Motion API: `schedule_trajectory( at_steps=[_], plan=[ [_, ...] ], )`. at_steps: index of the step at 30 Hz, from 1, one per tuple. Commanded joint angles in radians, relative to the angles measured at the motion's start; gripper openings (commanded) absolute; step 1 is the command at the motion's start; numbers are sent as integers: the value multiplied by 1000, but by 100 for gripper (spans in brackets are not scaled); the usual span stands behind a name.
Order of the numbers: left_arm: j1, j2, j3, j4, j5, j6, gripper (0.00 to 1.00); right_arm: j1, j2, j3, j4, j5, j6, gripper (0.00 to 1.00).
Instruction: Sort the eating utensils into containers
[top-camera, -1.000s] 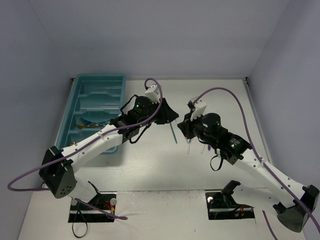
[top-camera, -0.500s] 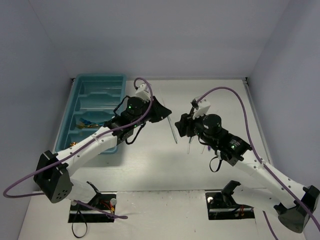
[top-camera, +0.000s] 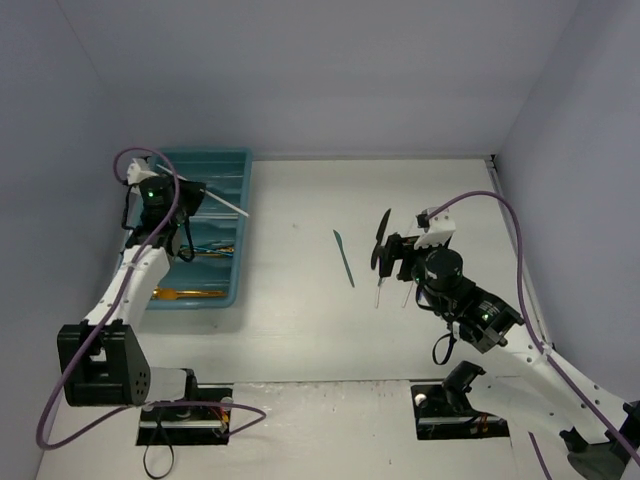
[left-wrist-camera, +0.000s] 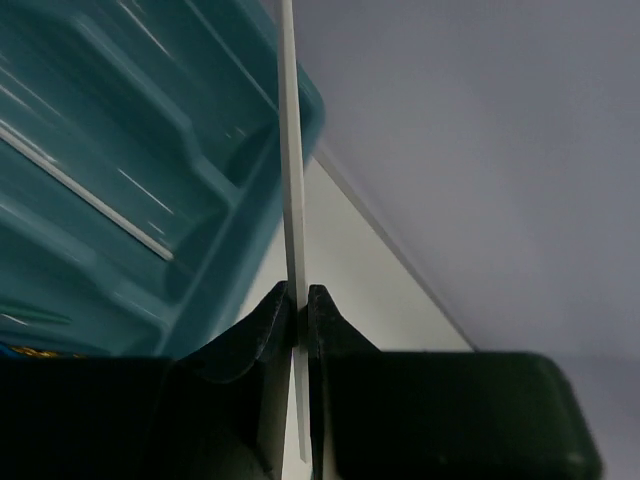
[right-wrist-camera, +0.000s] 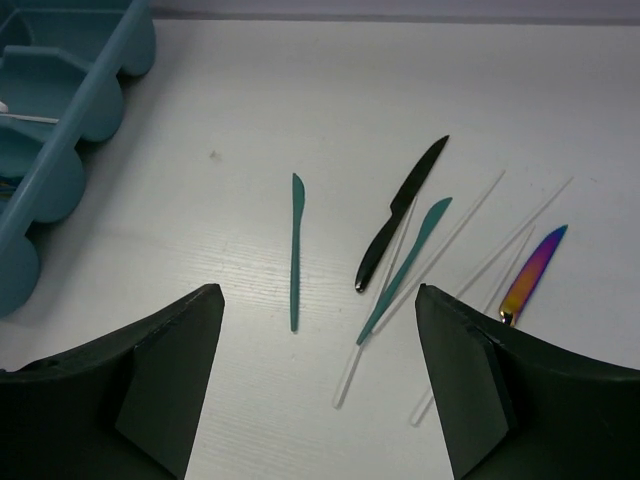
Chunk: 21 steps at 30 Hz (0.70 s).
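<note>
My left gripper (left-wrist-camera: 298, 300) is shut on a thin white utensil (left-wrist-camera: 291, 180) and holds it above the teal tray (left-wrist-camera: 120, 130). From above, that white utensil (top-camera: 220, 204) sticks out rightward from the left gripper (top-camera: 192, 196) over the tray's far compartments (top-camera: 244, 220). My right gripper (right-wrist-camera: 318, 370) stands open above the table with nothing between its fingers. Ahead of it lie a teal knife (right-wrist-camera: 295, 250), a black knife (right-wrist-camera: 400, 212), a second teal utensil (right-wrist-camera: 405, 270), clear white utensils (right-wrist-camera: 440, 250) and an iridescent purple knife (right-wrist-camera: 533, 272).
Another white utensil (left-wrist-camera: 90, 195) lies in a tray compartment. Gold utensils (top-camera: 190, 293) rest in the nearest compartment, with more in the one beyond (top-camera: 205, 250). Grey walls close in the table at the back and sides. The tray's corner (right-wrist-camera: 90, 90) shows at the right wrist view's left.
The left arm swung from the table's middle to over the tray, carrying the white utensil. The right gripper opened and drew back slightly to the right.
</note>
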<state>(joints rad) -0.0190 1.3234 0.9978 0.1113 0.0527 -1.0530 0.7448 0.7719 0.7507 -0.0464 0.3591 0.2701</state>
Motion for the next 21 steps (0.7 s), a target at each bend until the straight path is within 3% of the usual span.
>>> schedule_trajectory(
  at_steps=[1, 7, 12, 21],
  plan=[
    [97, 104, 84, 80, -65, -93, 0, -5, -4, -14, 15, 58, 29, 75],
    [128, 316, 179, 140, -143, -198, 0, -9, -9, -28, 1, 77, 35, 75],
    [128, 461, 275, 138, -171, -220, 6, -12, -15, -28, -23, 80, 35, 75],
    [128, 456, 250, 135, -180, -231, 52, -17, -2, -29, -56, 136, 37, 75]
  ],
)
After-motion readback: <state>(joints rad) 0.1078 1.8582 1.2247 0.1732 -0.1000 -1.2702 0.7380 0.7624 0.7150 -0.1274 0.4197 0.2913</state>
